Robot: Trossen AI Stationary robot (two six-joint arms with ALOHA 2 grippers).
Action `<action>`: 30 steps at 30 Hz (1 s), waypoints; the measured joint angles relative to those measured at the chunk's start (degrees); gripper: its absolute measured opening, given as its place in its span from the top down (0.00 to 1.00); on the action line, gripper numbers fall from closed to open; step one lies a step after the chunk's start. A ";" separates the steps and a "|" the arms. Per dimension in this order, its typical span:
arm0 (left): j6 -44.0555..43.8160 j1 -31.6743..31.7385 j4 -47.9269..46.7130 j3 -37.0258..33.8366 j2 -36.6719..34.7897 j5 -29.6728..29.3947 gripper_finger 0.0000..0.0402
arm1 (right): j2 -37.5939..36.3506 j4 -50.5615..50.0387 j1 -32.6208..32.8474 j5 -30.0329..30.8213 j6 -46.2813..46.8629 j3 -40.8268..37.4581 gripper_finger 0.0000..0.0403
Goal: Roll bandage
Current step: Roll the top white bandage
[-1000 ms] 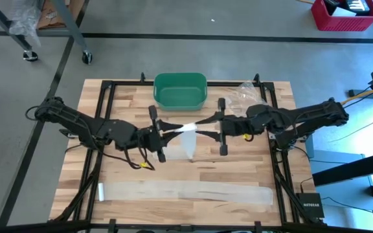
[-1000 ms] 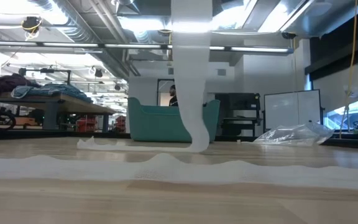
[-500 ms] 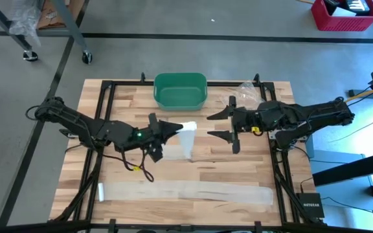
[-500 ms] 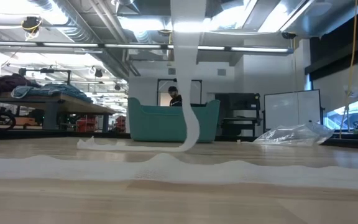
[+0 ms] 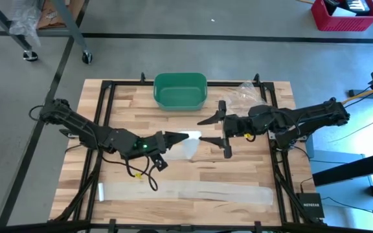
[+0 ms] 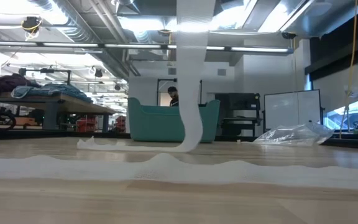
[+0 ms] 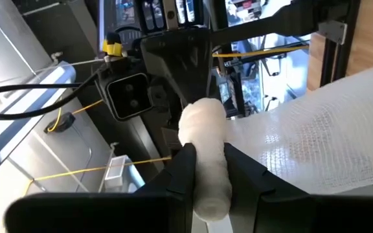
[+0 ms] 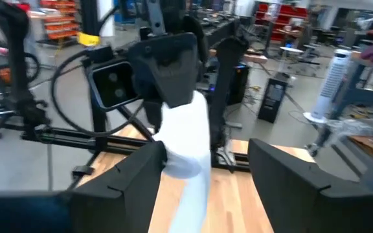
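Left gripper (image 7: 209, 171) jaws pinch the rolled bandage (image 7: 204, 152); its loose tail hangs from between them to the table (image 5: 238, 175). Right gripper (image 5: 214, 129) jaws spread wide, facing the roll, holding nothing. Both grippers are cut off above the low view, where only the hanging strip shows.

Left gripper (image 5: 173, 138) clamps the bandage roll (image 5: 190, 136); right gripper (image 5: 215, 129) gapes beside it.

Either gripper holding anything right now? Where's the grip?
Left gripper is shut on the bandage, pinching its rolled end. Right gripper is open and holds nothing.
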 joint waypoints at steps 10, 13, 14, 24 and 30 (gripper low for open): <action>-0.28 0.00 2.87 0.00 0.11 -2.24 0.87 | -0.34 -0.82 -0.04 -4.26 0.06 0.00 0.42; -1.39 -0.02 2.79 0.00 0.11 -2.22 0.87 | 0.00 1.05 -0.04 -4.20 -1.13 0.00 0.42; -1.74 -0.02 2.80 0.00 0.11 -2.22 0.87 | 0.08 1.99 -0.06 -4.19 -1.26 0.00 0.42; -4.74 -0.33 2.71 0.00 0.11 -2.33 0.87 | 1.99 4.27 -0.06 -1.70 -3.94 0.00 0.45; -5.77 -0.44 2.63 0.00 0.11 -2.36 0.87 | 2.10 4.10 -0.05 -1.15 -4.76 0.00 0.64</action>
